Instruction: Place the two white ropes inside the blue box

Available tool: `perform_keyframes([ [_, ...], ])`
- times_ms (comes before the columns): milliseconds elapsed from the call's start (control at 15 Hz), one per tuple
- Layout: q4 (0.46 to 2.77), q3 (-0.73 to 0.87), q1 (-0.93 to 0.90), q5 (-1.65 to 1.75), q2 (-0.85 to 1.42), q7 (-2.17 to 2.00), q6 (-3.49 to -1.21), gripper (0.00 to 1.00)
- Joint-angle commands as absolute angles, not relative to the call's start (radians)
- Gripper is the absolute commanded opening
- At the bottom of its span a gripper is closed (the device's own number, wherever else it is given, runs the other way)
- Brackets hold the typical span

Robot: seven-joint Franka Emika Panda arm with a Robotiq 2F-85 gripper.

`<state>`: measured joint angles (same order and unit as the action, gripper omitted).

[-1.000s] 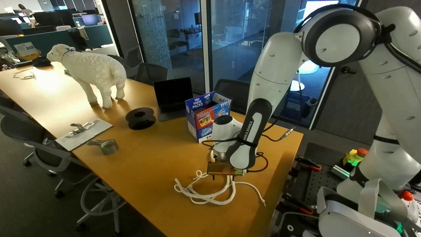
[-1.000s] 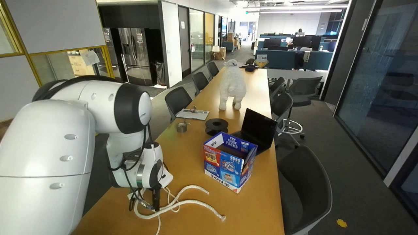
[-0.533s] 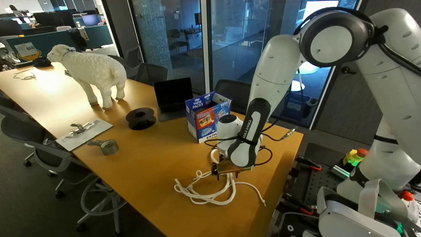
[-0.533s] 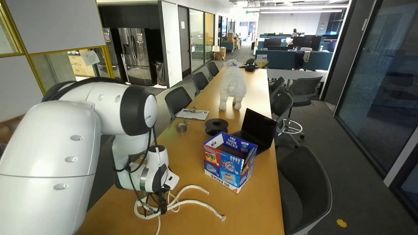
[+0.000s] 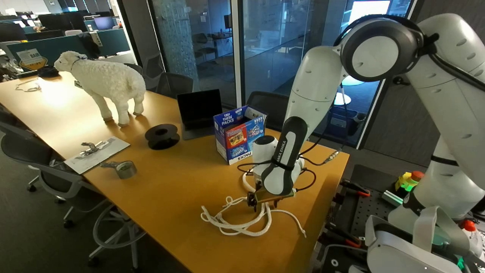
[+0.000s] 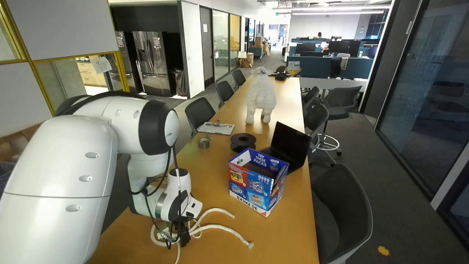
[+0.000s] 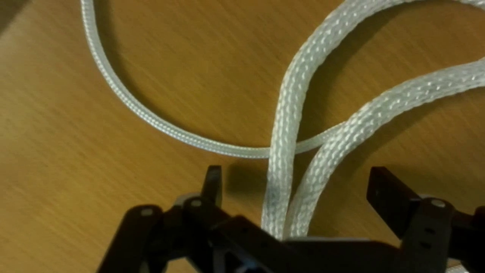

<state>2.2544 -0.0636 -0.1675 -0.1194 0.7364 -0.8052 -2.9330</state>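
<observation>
The thick white rope lies in a loop on the table, and two of its strands pass between the fingers of my gripper in the wrist view. Those fingers stand wide apart, one on each side of the strands, and clamp nothing. Beneath the thick strands runs the thinner white rope. In both exterior views the gripper hangs low over the ropes, partly covering them. The blue box stands upright with its top open, farther along the table; its inner floor is hidden.
A laptop stands right behind the box. Also on the table are a black reel, a tape roll, a clipboard and a toy sheep. Cables hang around the wrist.
The gripper has shifted a short way across the ropes, slightly to the right in the first exterior view and downward in the second, and turned somewhat. It has stayed open. Ropes and box have not moved.
</observation>
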Motion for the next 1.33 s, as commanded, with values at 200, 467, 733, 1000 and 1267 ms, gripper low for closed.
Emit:
perform_keyframes([
  [200, 2.260, -0.038, -0.196, -0.189, 0.734, -0.727, -2.977, 0.43],
  [467, 2.267, -0.028, -0.196, -0.202, 0.724, -0.713, -2.983, 0.14],
  [733, 2.282, -0.018, -0.189, -0.215, 0.709, -0.702, -2.988, 0.03],
  [1000, 2.325, 0.054, -0.210, -0.241, 0.616, -0.729, -3.028, 0.05],
  [1267, 2.357, 0.285, -0.346, -0.206, 0.474, -0.771, -3.081, 0.05],
])
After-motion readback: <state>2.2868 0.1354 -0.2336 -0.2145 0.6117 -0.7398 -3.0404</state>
